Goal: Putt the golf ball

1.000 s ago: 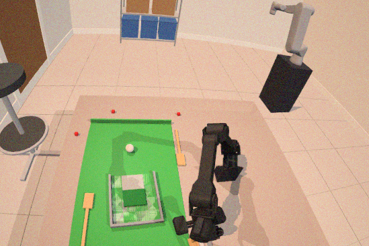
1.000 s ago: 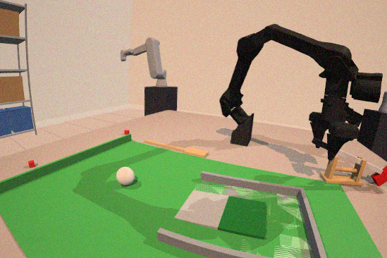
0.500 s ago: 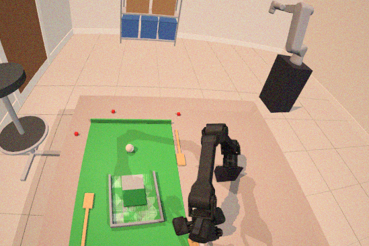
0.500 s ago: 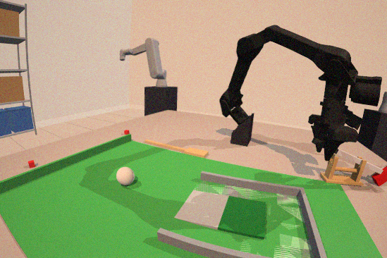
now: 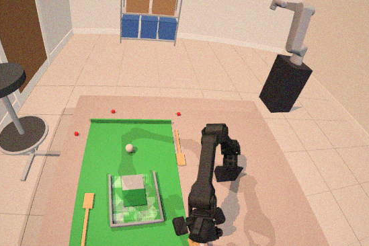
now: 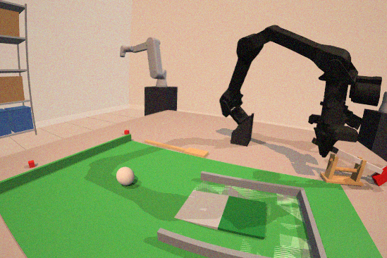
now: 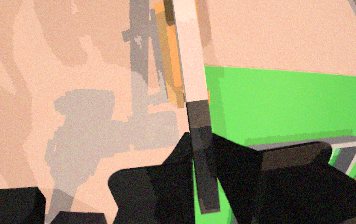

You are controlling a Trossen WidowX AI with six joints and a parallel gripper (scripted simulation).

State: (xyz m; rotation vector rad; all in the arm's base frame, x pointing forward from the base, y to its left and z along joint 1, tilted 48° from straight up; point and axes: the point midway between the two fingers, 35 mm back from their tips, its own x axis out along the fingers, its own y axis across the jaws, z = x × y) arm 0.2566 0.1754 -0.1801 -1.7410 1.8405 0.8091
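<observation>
The red putter shows its red head (image 6: 384,175) at the right of the exterior view, low beside the wooden stand (image 6: 345,181) (image 7: 170,55). Its pale shaft (image 7: 192,60) slants over the stand to a dark grip. My gripper (image 6: 326,154) (image 7: 195,135) is shut on the putter's dark grip, one finger on each side. The white golf ball (image 5: 129,148) (image 6: 125,176) lies on the green mat (image 5: 99,154) (image 6: 58,211). The pale ramp (image 5: 133,181) (image 6: 202,208) rises to the dark green raised green (image 5: 134,198) (image 6: 242,216). The putter head is hidden in the top view.
Grey rails (image 5: 110,201) (image 6: 252,183) enclose three sides around the raised green. A low green wall (image 5: 130,121) (image 6: 65,161) edges the mat's far end. Wooden pieces (image 5: 181,159) (image 5: 88,200) lie beside and on the mat. Small red cubes (image 5: 113,111) (image 6: 31,163) lie beyond the mat.
</observation>
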